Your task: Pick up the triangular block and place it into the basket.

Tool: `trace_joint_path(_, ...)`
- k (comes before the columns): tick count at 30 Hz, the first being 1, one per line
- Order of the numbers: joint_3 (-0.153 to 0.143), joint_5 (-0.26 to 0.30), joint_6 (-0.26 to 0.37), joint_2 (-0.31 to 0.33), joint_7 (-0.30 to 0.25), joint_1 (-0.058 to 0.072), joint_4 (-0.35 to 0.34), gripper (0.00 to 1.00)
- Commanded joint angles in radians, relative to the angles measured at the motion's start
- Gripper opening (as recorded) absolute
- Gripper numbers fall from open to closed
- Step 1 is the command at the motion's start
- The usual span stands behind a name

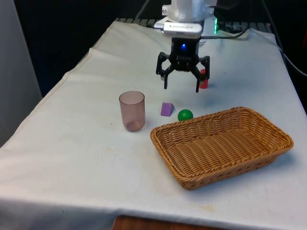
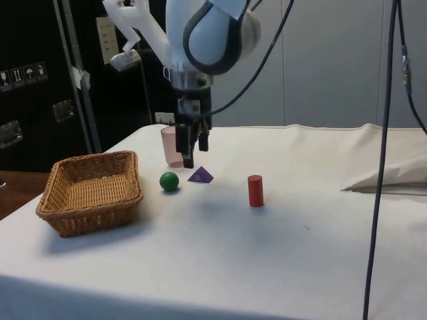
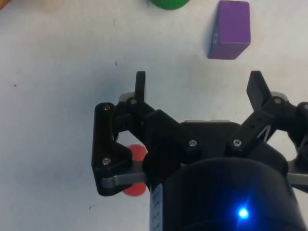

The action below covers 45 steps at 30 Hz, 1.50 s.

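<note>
Pincer (image 1: 181, 87) spread wide, empty — hovering above cloth; wrist view shows purple triangular block (image 3: 230, 30) beyond fingertips.

front: across table, elevated | side: low, lateral | wrist: straight down, close | shared: purple block (image 1: 166, 109)

Light is even and fairly bright from overhead across the white cloth (image 1: 72, 158), which reads slightly washed out in the front view's lower left. Shadows are soft: a faint one spreads beside the basket (image 2: 90, 190) in the side view, low in the frame, and a dim patch sits under the gripper (image 1: 181, 88). The black background at the top stays unlit. The wrist view is flat, with no glare.
</note>
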Motion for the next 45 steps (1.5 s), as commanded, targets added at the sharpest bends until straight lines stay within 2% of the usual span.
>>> trace_joint_path(1,0.015,0.021,0.010,0.004,-0.015,-0.010,0.000,1.00)
trace_joint_path(2,0.014,0.024,0.013,0.010,-0.016,-0.011,0.001,1.00)
trace_joint_path(3,0.000,0.005,0.009,0.012,-0.001,0.000,0.001,1.00)
trace_joint_path(4,0.014,0.025,0.017,0.017,-0.017,-0.012,0.004,1.00)
trace_joint_path(11,0.013,0.045,0.018,0.058,-0.034,-0.027,0.035,1.00)
trace_joint_path(12,-0.008,0.020,0.012,0.056,-0.011,-0.008,0.032,1.00)
trace_joint_path(13,0.013,0.053,0.017,0.063,-0.042,-0.028,0.039,1.00)
trace_joint_path(21,0.008,0.149,0.000,0.089,-0.132,-0.040,0.063,1.00)
trace_joint_path(22,-0.012,0.131,0.007,0.094,-0.113,-0.021,0.062,1.00)
trace_joint_path(23,-0.012,0.143,0.006,0.095,-0.125,-0.023,0.062,1.00)
trace_joint_path(24,0.007,0.173,-0.002,0.091,-0.156,-0.044,0.064,1.00)
trace_joint_path(31,-0.005,0.269,-0.019,0.111,-0.252,-0.053,0.085,1.00)
trace_joint_path(32,-0.022,0.258,-0.011,0.111,-0.240,-0.037,0.078,1.00)
trace_joint_path(33,-0.006,0.278,-0.021,0.114,-0.260,-0.053,0.088,1.00)
trace_joint_path(40,-0.010,0.321,-0.029,0.136,-0.292,-0.051,0.107,1.00)
trace_joint_path(41,-0.023,0.308,-0.026,0.136,-0.281,-0.039,0.103,1.00)
trace_joint_path(42,-0.012,0.323,-0.029,0.139,-0.294,-0.049,0.108,1.00)
trace_joint_path(45,-0.016,0.320,-0.028,0.140,-0.293,-0.046,0.107,1.00)
